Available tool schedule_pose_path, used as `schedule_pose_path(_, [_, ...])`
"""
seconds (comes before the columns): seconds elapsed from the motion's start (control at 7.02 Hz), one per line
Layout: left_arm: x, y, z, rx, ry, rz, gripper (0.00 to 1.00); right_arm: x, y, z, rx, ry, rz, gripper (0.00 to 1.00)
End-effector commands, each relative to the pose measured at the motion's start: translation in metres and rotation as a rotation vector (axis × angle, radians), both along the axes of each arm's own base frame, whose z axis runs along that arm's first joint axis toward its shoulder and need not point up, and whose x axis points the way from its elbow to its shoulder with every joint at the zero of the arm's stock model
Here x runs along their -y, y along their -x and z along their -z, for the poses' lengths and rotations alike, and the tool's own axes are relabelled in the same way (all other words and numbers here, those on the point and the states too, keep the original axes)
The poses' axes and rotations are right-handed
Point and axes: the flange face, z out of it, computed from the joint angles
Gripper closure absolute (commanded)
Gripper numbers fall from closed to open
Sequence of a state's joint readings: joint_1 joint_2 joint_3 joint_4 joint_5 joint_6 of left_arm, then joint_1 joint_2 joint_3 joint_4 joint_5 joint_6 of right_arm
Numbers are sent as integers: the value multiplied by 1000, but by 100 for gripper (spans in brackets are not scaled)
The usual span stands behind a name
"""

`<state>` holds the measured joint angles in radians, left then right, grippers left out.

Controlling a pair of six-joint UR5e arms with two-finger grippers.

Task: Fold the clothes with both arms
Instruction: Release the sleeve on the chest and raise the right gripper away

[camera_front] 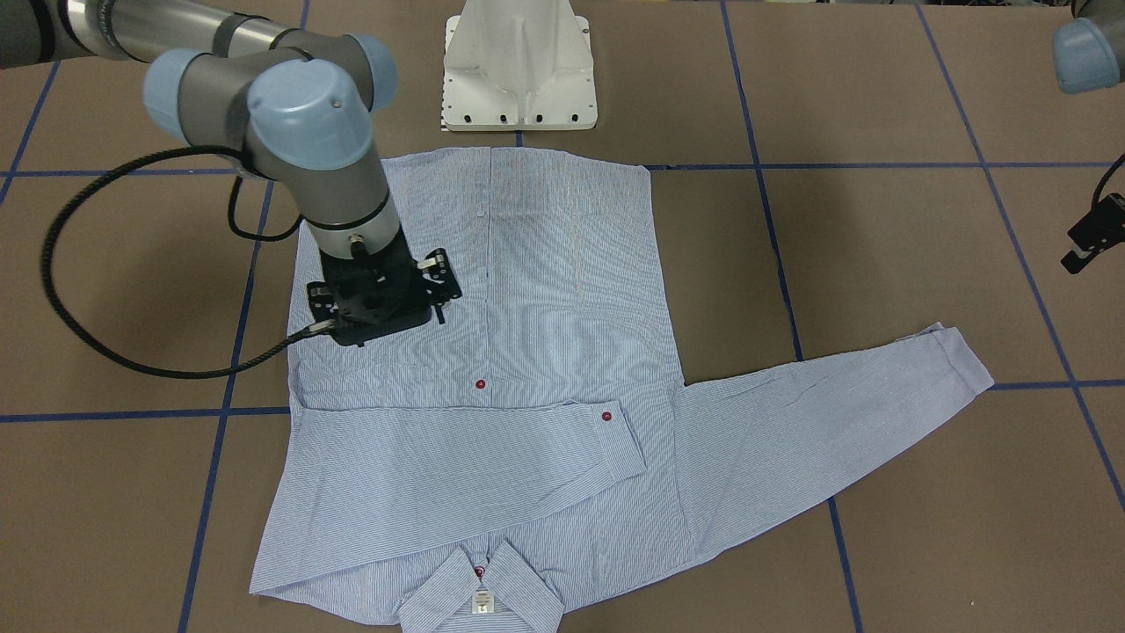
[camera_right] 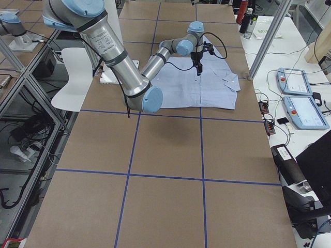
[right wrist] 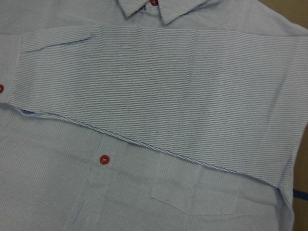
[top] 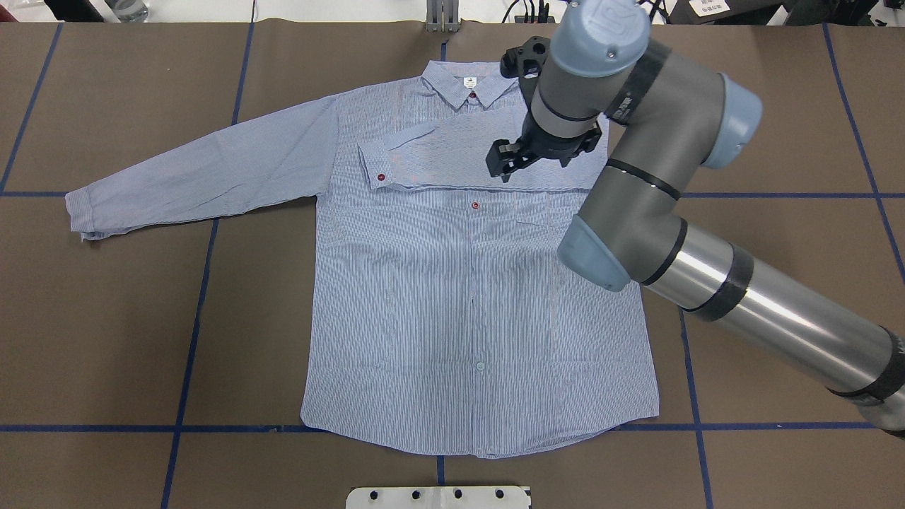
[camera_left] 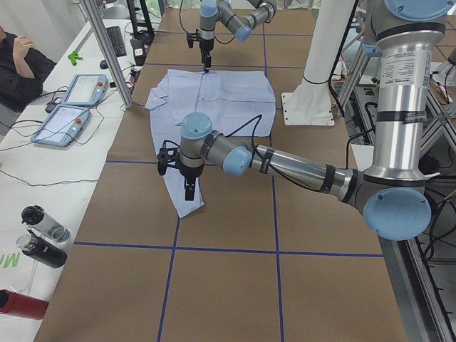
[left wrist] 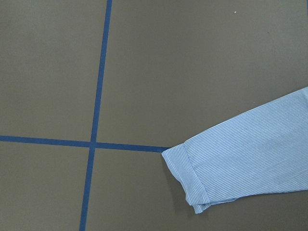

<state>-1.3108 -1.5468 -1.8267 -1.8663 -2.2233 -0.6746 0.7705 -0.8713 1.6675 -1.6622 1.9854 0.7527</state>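
Observation:
The light blue striped shirt (top: pixel 466 283) lies flat, front up, collar (top: pixel 466 85) at the far side. One sleeve (top: pixel 452 152) is folded across the chest, its cuff with a red button. The other sleeve (top: pixel 198 173) stretches out to the left. My right gripper (top: pixel 505 159) hovers over the folded sleeve (right wrist: pixel 159 91); it is wide open. My left gripper (camera_left: pixel 188 191) hangs above the outstretched sleeve's cuff (left wrist: pixel 192 178). It barely shows at the front view's right edge (camera_front: pixel 1090 236), state unclear.
The white pedestal base (camera_front: pixel 518 79) stands at the robot's side of the shirt hem. Blue tape lines (top: pixel 191 339) cross the brown table. Teach pendants (camera_left: pixel 68 107), bottles (camera_left: pixel 39 235) and a seated person (camera_left: pixel 14 57) are beside the table, past a metal post (camera_left: pixel 107 57).

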Motion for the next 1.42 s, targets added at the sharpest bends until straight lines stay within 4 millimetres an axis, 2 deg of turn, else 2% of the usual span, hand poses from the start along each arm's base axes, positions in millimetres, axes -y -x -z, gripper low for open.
schedule_pose_path(0.0, [-13, -47, -26, -50, 35, 96, 1, -5, -75, -20, -107, 19, 52, 1])
schedule_pose_path(0.14, [-17, -72, -52, -50, 38, 147, 2, -2, -108, -31, -132, -1, 92, 1])
schedule_pose_path(0.28, [-20, -90, -82, -78, 45, 181, 4, -2, -141, -60, -100, 8, 142, 1])
schedule_pose_path(0.43, [-26, -115, -105, -81, 44, 212, 6, -3, -164, -71, -88, 2, 156, 0])
schedule_pose_path(0.57, [-27, -129, -108, -79, 45, 213, 9, -7, -169, -76, -89, 4, 155, 0])
schedule_pose_path(0.85, [-16, -148, -106, -81, 46, 200, 12, -7, -170, -75, -68, 9, 165, 0])
schedule_pose_path(1.0, [-8, -153, -106, -81, 46, 201, 15, -6, -172, -76, -65, 13, 164, 0])
schedule_pose_path(1.28, [-6, -155, -106, -80, 47, 199, 27, -5, -174, -76, -67, 12, 160, 0])
